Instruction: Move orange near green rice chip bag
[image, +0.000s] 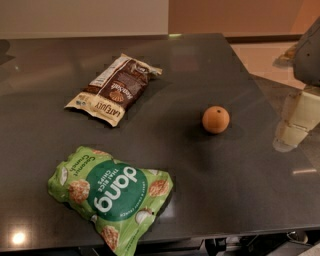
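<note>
The orange (216, 119) is small and round and sits on the dark table (200, 60), right of centre. The green rice chip bag (111, 194), with a dark green "dang" circle, lies flat at the front left, well apart from the orange. My gripper (294, 125) is a pale, cream-coloured shape under a grey arm part (309, 50) at the right edge of the view. It hangs to the right of the orange, apart from it and touching nothing I can see.
A brown and cream snack bag (114, 89) lies at the back left of the table. The table's right edge runs diagonally past the gripper. Its front edge runs under the green bag's lower corner.
</note>
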